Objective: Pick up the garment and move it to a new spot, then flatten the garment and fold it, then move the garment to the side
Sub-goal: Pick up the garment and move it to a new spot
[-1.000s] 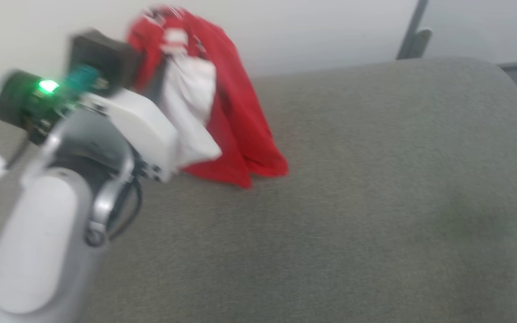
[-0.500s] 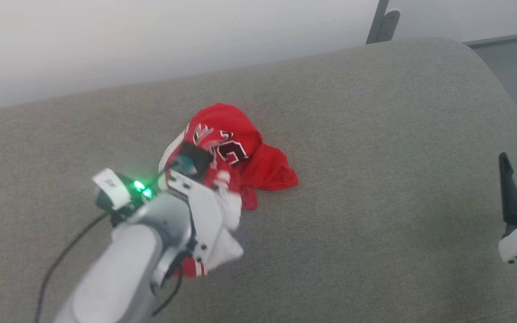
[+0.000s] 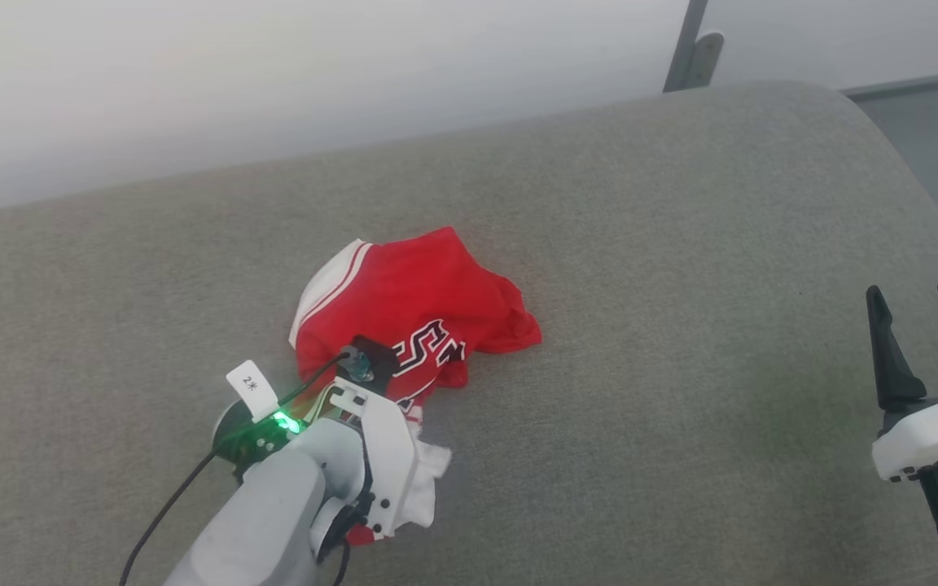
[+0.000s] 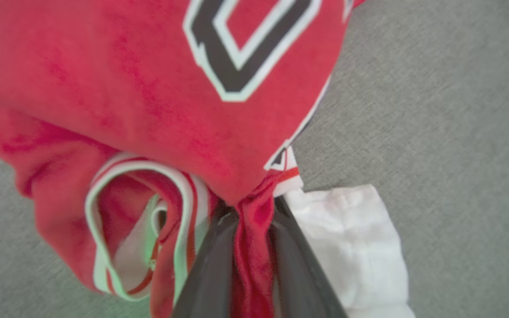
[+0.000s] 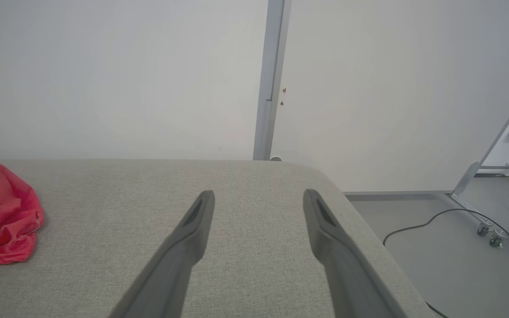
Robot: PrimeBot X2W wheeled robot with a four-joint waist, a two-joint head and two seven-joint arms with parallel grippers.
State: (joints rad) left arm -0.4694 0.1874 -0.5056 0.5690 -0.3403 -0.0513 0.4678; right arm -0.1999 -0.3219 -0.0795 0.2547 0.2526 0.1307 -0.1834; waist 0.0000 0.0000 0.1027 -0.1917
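Observation:
The garment [image 3: 412,301], a red jersey with white sleeves and dark white-outlined letters, lies crumpled near the middle of the grey upholstered surface [image 3: 681,244]. My left gripper [image 3: 375,403] sits low at its near edge, fingers buried in the cloth. The left wrist view shows that gripper [image 4: 254,212] shut on a bunched red fold of the garment [image 4: 148,88], with a white sleeve [image 4: 351,238] to one side and striped trim [image 4: 104,212] to the other. My right gripper [image 3: 909,291] stands open at the far right, well away from the garment [image 5: 2,212], with nothing between its fingers [image 5: 192,229].
A pale wall runs behind the surface, with a grey post [image 3: 685,49] at the back right. The surface's rounded right end drops to grey floor [image 5: 435,229], where cables [image 5: 471,216] and a wheeled frame [image 5: 493,238] stand.
The left arm has brought the garment down from hanging high onto the surface and drawn back toward the near edge. The head camera has barely moved. The right gripper shows more fully.

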